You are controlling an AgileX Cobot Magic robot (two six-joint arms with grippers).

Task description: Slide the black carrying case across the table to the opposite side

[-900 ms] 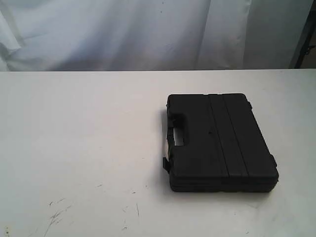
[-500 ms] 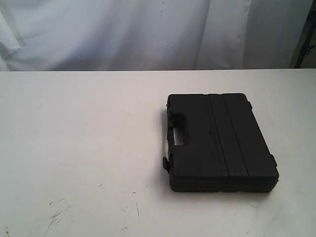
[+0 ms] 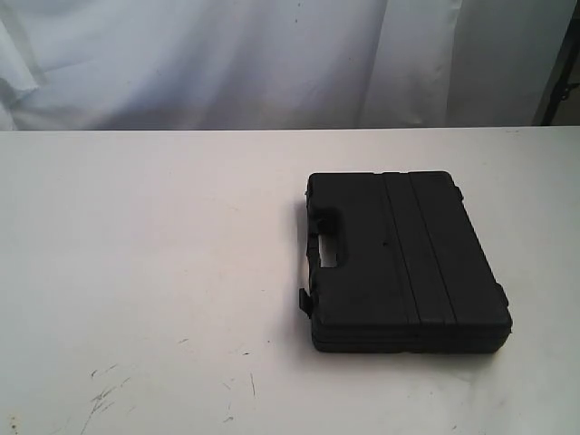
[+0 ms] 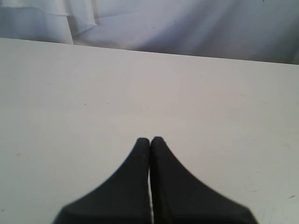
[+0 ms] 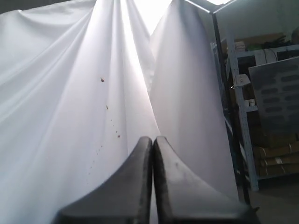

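Exterior view: the black case (image 3: pixel 403 263) lies flat on the white table (image 3: pixel 145 236), on the table's right half, about midway between its far and near edges. No pincer shows here, so how far the case lies from either one cannot be told. The case is a matte black rectangle with rounded corners, its long sides running from the table's far edge toward the near edge. A handle opening (image 3: pixel 327 252) is cut through on the side that faces the middle of the table, and the white table shows through it. Two straight grooves (image 3: pixel 408 249) run the length of the lid. A small latch (image 3: pixel 304 300) sticks out at the handle side, near the front corner. Thin dark scratch marks (image 3: pixel 104 390) lie on the table's near left part, well apart from the case. A white curtain (image 3: pixel 227 63) hangs behind the table's far edge.

Left wrist view: the left pincer (image 4: pixel 150 140) has its two black fingers pressed together, holding nothing, above bare table with the curtain beyond.

Right wrist view: the right pincer (image 5: pixel 153 139) is likewise closed and empty, aimed at the curtain, with a metal shelf (image 5: pixel 261 107) beside it.
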